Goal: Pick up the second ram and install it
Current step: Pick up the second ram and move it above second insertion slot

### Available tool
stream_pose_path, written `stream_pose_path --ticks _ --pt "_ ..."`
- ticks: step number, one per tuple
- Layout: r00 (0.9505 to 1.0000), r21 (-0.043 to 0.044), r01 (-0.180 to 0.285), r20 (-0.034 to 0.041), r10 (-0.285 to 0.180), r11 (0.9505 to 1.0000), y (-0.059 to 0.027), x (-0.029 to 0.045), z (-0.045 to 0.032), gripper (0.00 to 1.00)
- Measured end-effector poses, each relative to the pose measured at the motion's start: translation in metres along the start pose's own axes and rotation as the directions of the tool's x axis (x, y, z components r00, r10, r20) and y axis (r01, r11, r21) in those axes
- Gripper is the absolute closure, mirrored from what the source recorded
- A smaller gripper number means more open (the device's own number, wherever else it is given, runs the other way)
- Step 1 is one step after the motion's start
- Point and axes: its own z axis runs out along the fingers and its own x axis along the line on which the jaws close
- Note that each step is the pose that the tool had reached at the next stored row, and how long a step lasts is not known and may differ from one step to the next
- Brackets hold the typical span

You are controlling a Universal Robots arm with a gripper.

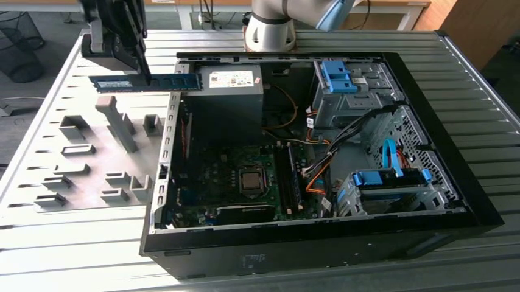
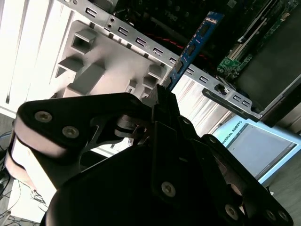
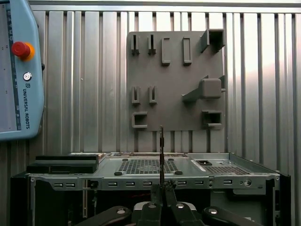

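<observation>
The second ram (image 1: 146,83), a long blue stick with black chips, hangs level in the air above the table, and one end reaches over the open computer case's wall (image 1: 172,121). My black gripper (image 1: 143,74) is shut on its upper edge near the middle. In the second wrist view the ram (image 2: 195,44) sticks out from the gripper (image 2: 164,92) towards the case. In the first wrist view the ram (image 3: 161,150) is a thin edge-on strip rising from the gripper (image 3: 162,189), in line with the grey holder plate (image 3: 176,80). Dark memory slots (image 1: 285,176) lie beside the processor socket (image 1: 251,180).
The grey holder plate (image 1: 97,161) with its raised blocks lies on the slatted table on the exterior view's left of the case. The power supply (image 1: 231,91), orange cables (image 1: 317,173) and blue drive bays (image 1: 388,179) fill the case. A teach pendant (image 3: 19,70) lies on the table.
</observation>
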Motion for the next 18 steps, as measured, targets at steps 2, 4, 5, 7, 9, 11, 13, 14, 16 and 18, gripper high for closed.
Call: stream_pose_path --ticks 2,4,5,7,9,11,13,14,16,18 --pt "1.0000 0.0001 0.000 0.0001 0.000 1.0000 -0.0018 0.0000 0.0000 0.86" --pt "1.0000 0.0000 0.000 0.0000 0.000 1.0000 -0.0038 -0.0001 0.0000 0.86" --pt "1.0000 0.0000 0.000 0.0000 0.000 1.0000 -0.0047 -0.0001 -0.0001 0.86" --pt "1.0000 0.0000 0.000 0.0000 0.000 1.0000 -0.0065 -0.0001 -0.0001 0.86" --pt "1.0000 0.0000 0.000 0.0000 0.000 1.0000 -0.0082 -0.0001 -0.0001 0.86" --pt "1.0000 0.0000 0.000 0.0000 0.000 1.0000 -0.0097 -0.0002 -0.0001 0.86" --pt "1.0000 0.0000 0.000 0.0000 0.000 1.0000 -0.0112 -0.0002 -0.0001 0.86" --pt "1.0000 0.0001 0.000 0.0001 0.000 1.0000 -0.0119 -0.0002 -0.0001 0.86" --pt "1.0000 0.0000 0.000 0.0001 0.000 1.0000 -0.0133 -0.0002 -0.0001 0.86" --pt "1.0000 0.0000 0.000 0.0000 0.000 1.0000 -0.0150 -0.0002 -0.0002 0.86"
